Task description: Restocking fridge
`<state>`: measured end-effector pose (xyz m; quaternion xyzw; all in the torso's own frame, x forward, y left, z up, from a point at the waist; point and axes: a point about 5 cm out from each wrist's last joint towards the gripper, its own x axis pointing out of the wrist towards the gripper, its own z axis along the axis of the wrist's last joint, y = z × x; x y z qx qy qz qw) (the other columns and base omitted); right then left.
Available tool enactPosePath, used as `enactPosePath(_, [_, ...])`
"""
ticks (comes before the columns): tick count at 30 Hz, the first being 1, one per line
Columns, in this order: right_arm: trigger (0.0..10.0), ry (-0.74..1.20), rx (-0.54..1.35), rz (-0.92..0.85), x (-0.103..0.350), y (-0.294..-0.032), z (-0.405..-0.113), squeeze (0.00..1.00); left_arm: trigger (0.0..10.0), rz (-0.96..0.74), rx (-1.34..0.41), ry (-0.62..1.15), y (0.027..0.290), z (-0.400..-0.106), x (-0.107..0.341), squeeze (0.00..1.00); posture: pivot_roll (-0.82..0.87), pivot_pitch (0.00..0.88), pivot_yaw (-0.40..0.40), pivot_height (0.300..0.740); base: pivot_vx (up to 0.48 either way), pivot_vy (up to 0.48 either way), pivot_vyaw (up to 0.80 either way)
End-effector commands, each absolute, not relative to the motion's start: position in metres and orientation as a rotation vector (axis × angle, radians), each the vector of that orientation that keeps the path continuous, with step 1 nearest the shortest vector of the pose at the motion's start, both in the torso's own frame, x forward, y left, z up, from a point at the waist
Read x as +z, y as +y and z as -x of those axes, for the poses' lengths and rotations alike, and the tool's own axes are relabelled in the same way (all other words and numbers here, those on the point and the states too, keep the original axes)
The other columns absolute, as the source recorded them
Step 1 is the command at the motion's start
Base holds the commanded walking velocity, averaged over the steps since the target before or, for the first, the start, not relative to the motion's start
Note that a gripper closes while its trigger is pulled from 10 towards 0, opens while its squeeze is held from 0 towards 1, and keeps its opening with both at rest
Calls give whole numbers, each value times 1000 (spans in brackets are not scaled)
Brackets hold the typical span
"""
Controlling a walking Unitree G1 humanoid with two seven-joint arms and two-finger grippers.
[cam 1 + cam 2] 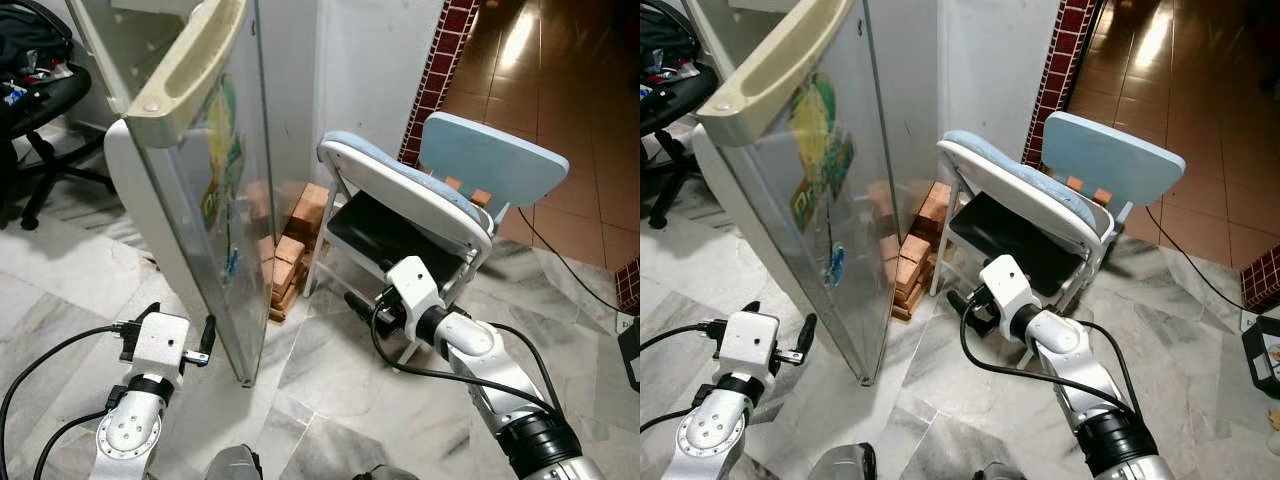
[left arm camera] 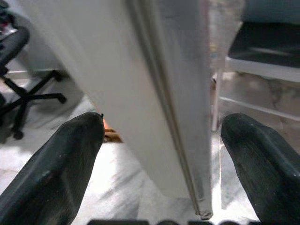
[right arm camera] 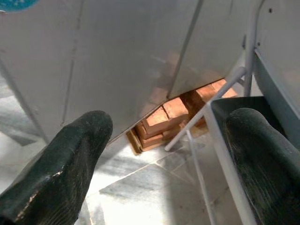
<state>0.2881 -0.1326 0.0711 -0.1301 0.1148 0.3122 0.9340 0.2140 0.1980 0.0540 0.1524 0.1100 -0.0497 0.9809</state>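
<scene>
While the fridge door [image 1: 215,190] stands swung open toward me, edge-on from 12 o'clock down to 6 o'clock in the head views, I log the following.

Item 1, fridge door: silver outer face with a green and yellow sticker and a small blue one; cream shelf moulding [image 1: 190,65] on the inner side at the top. Its lower corner sits just above the marble floor [image 1: 330,400].

Item 2, left gripper [image 2: 161,154]: fingers spread wide and empty, straddling the door's free edge low down, one finger [image 2: 61,164] on the inner side, the other on the silver side. I cannot tell whether either touches the door.

Item 3, right gripper [image 3: 164,154]: wide open, holding nothing, at about 5 o'clock from the door, pointed at the gap under the folding chair [image 1: 440,190].

Item 4, folding chair: black seat folded down, light blue backrest, white frame, at 2 o'clock, just beside the fridge.

Item 5, bricks [image 3: 164,117]: stacked on the floor between fridge and chair, against the wall.

Item 6, office chair [image 1: 40,100]: black, at 10 o'clock, well apart.

Progress, my judgement: only the opening step looks done. I see no groceries in either gripper or nearby, and the fridge interior is hidden behind the door. Fetching and shelving all remain.
</scene>
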Motion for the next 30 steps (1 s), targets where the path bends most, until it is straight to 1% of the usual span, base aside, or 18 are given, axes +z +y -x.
enactPosePath(1, [10000, 219, 623, 272, 71, -132, -289, 0, 10000, -332, -87, 229, 204, -219, 53, 0, 43, 95, 5, 740, 0, 0, 0])
enactPosePath(5, [10000, 205, 609, 268, 71, -131, -290, 0, 10000, -372, -5, 207, 222, -232, 60, 0, 40, 93, 3, 740, 0, 0, 0])
enactPosePath(6, [10000, 196, 605, 272, 72, -131, -290, 0, 10000, -367, 66, 203, 235, -240, 65, 0, 36, 90, 3, 740, 0, 0, 0])
enactPosePath(8, [10000, 190, 605, 280, 72, -130, -291, 0, 10000, -384, 157, 199, 251, -246, 70, 0, 33, 89, 3, 740, 0, 0, 0])
enactPosePath(9, [10000, 190, 605, 280, 72, -130, -291, 0, 10000, -384, 157, 199, 251, -246, 70, 0, 33, 89, 3, 740, 0, 0, 0])
enactPosePath(12, [10000, 183, 597, 283, 73, -132, -291, 0, 10000, -381, 292, 220, 278, -242, 71, 0, 29, 89, 0, 740, 0, 0, 0])
enactPosePath(17, [10000, 174, 603, 292, 73, -130, -291, 0, 10000, -400, 409, 232, 302, -225, 69, 0, 29, 94, -2, 740, 0, 0, 0])
enactPosePath(19, [10000, 174, 604, 295, 72, -130, -290, 0, 10000, -395, 409, 215, 300, -218, 69, 0, 36, 98, -5, 740, 0, 0, 0])
enactPosePath(23, [10000, 177, 604, 298, 70, -130, -290, 0, 10000, -373, 329, 161, 279, -210, 70, 0, 41, 102, -9, 740, 0, 0, 0])
enactPosePath(24, [10000, 177, 600, 298, 70, -131, -289, 0, 10000, -352, 288, 141, 267, -209, 72, 0, 44, 102, -11, 740, 0, 0, 0])
enactPosePath(25, [10000, 177, 600, 298, 70, -131, -289, 0, 10000, -352, 288, 141, 267, -209, 72, 0, 44, 102, -11, 740, 0, 0, 0])
enactPosePath(27, [10000, 128, 534, 231, 76, -131, -290, 0, 10000, -289, 232, 102, 245, -207, 77, 0, 46, 104, -13, 740, 0, 0, 0])
enactPosePath(30, [10000, 88, 490, 176, 82, -131, -290, 0, 10000, -271, 217, 92, 236, -207, 80, 0, 46, 104, -13, 740, 0, 0, 0])
